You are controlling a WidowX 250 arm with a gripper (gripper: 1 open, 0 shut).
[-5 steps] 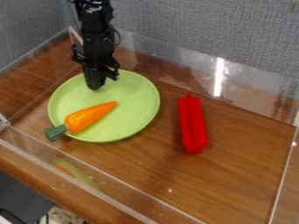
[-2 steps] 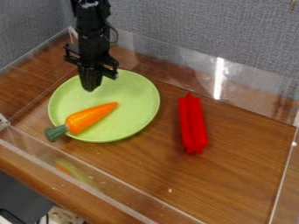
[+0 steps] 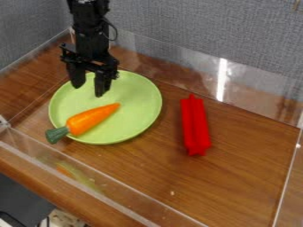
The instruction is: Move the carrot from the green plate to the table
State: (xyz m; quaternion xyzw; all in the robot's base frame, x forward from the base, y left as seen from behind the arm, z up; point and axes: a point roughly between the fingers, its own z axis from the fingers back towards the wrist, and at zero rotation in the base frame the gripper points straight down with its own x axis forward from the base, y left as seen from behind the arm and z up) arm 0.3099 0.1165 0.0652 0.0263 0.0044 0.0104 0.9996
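Observation:
The orange carrot (image 3: 92,117) lies on the green plate (image 3: 140,110), its dark green stub end (image 3: 56,134) poking over the plate's front-left rim. My gripper (image 3: 90,87) hangs over the plate's back-left part, behind the carrot and apart from it. Its two black fingers (image 3: 104,82) are spread open with nothing between them. The plate rests on the dark reddish-brown table (image 3: 236,168).
A long red stick-like object (image 3: 194,124) lies on the table right of the plate. Clear acrylic walls (image 3: 225,75) edge the table on all sides. Bare wood shows in front of the plate and at the right.
The gripper's fingers have spread from shut to open, and the gripper has shifted slightly left over the plate. The carrot has not moved.

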